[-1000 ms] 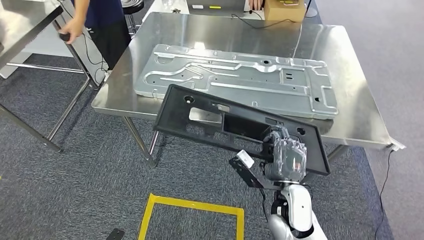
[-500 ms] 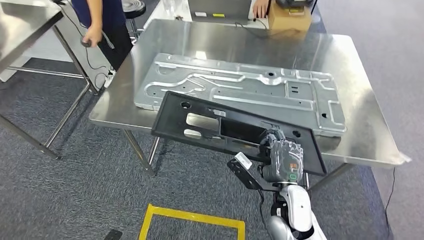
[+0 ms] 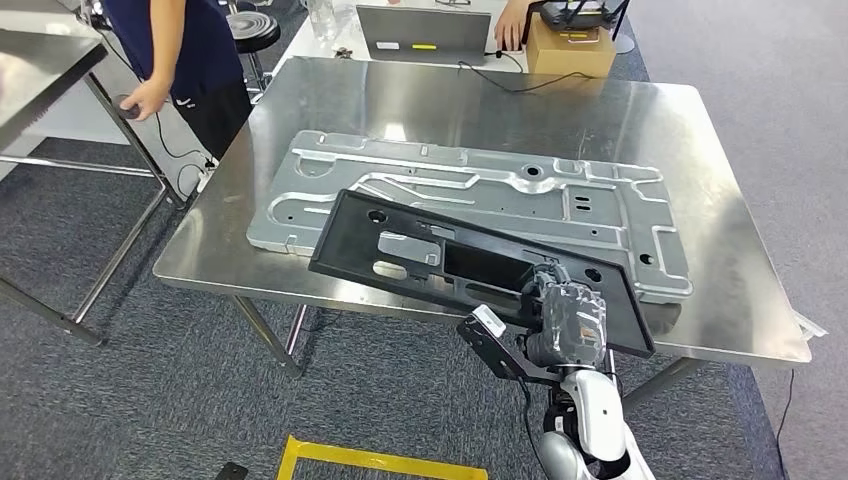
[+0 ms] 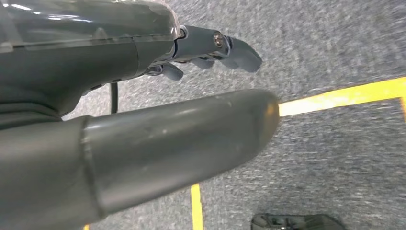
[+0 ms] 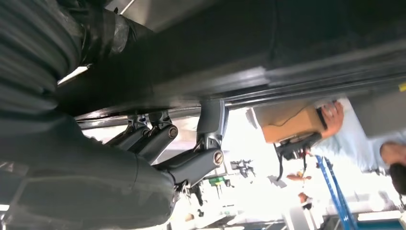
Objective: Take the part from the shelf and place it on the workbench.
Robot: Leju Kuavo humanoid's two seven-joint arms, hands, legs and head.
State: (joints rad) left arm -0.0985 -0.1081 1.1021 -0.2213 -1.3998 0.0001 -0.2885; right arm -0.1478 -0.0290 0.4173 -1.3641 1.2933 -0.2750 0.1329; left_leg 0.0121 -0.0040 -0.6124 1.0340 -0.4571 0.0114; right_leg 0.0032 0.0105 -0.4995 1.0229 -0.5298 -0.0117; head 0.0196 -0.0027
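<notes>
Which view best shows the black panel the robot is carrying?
The head view: the whole black panel shows over the workbench edge, gripped by the right robot hand. The right wrist view catches just its dark underside close up; the left wrist view looks at carpet.

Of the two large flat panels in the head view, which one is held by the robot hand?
The black panel, gripped by the right robot hand. The silver metal panel lies flat on the workbench, untouched.

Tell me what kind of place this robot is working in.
Probably a factory-style workshop or robot test lab: a stainless steel workbench bearing a stamped metal panel, yellow floor tape on grey carpet, and a laptop on the desk behind.
</notes>
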